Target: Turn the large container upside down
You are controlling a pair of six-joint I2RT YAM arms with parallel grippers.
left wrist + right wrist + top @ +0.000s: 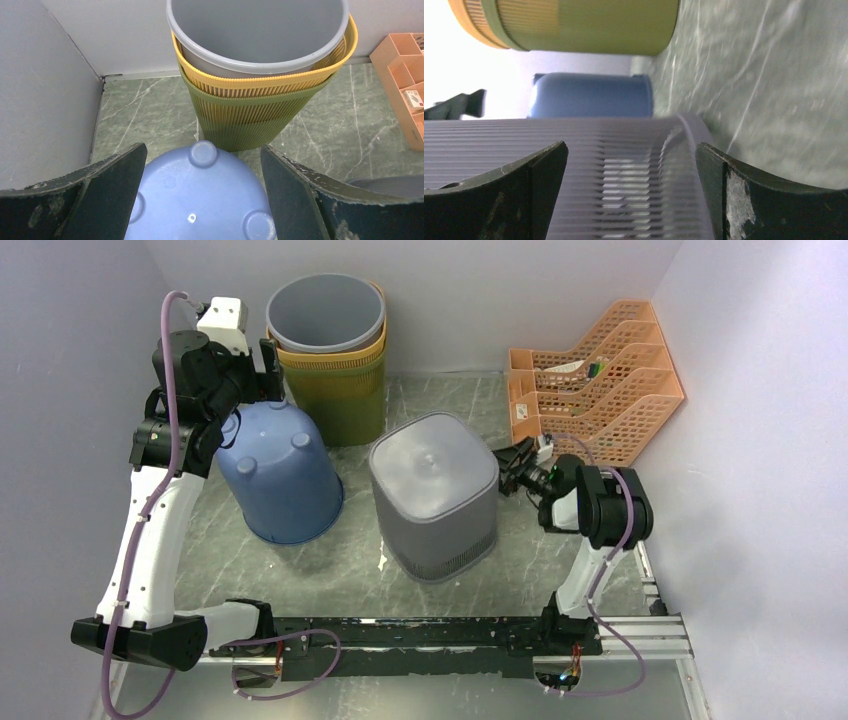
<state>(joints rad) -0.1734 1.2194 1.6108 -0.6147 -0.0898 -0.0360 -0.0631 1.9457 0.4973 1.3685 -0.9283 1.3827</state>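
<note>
The large container [435,495], grey and ribbed, stands upside down in the middle of the table, its flat base facing up. My right gripper [515,465] is at its right wall, turned on its side and open. In the right wrist view the ribbed container [624,175] fills the gap in the right gripper [631,150], and neither finger presses on it. My left gripper [262,380] is open at the back left, above an upside-down blue bucket [280,470]. In the left wrist view the left gripper [202,152] hangs over the footed base of the blue bucket [200,200].
A nested stack of grey, yellow and green bins [330,340] stands upright at the back, just behind the blue bucket. An orange mesh file rack [595,390] sits at the back right. Grey walls close in the table on three sides.
</note>
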